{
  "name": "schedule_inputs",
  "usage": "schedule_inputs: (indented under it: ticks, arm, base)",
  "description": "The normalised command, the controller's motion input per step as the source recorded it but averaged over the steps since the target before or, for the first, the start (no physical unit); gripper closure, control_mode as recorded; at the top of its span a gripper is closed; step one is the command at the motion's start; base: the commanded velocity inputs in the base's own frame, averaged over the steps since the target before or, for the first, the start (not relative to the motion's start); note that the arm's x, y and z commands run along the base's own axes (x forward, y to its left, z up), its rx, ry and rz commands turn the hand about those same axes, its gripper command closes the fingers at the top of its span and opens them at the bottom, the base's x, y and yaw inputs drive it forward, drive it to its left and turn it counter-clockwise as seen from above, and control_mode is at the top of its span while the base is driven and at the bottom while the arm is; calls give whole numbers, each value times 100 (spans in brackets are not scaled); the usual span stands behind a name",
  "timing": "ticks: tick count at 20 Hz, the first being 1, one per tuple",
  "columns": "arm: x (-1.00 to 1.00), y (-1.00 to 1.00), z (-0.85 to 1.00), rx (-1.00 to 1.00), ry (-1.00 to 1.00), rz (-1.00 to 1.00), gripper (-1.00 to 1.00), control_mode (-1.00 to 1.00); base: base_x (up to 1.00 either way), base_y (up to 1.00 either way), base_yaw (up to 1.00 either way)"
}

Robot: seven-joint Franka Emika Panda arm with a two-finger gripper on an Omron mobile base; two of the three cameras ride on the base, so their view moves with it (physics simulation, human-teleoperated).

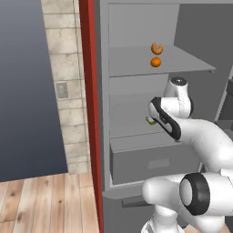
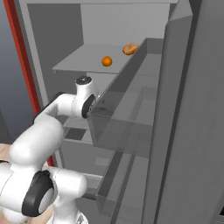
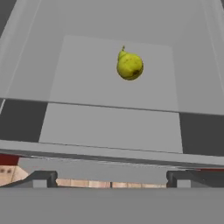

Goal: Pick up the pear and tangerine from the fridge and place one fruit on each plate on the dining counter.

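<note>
1. Two dark fingertips of the gripper stand wide apart at the bottom of the hand view, with nothing between them — the jaws are fully spread and empty.
2. Such a wide opening probably serves the approach: the pear is roundish, so the fingers need room to pass on both sides of it.
3. The pear lies ahead of the gripper, well apart from it, on a grey middle shelf of the fridge. In the left base view only a small green edge of it shows beside the wrist.
4. Its long axis runs from the broad bottom to the narrow stem end; the stem points away from the hand, toward the back of the fridge and slightly to the left of the hand view.
5. The tangerine rests on the upper shelf, just in front of an orange-brown pastry, untouched.
6. Judging by this, the first pick has not yet begun.
</note>
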Motion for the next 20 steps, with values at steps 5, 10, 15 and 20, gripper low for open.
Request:
schedule_inputs:
  ticks: [5, 10, 15, 20]
  arm:
    - [53, -17, -43, 0, 0, 0, -100, -100]
    - [35, -2, -53, 0, -2, 0, -100, -100]
    - [38, -10, -30, 2, -2, 0, -100, -100]
    - [41, -6, -21, 0, 0, 0, -100, -100]
  base:
    - [0, 0, 0]
    - [0, 0, 0]
    - [0, 0, 0]
    - [0, 0, 0]
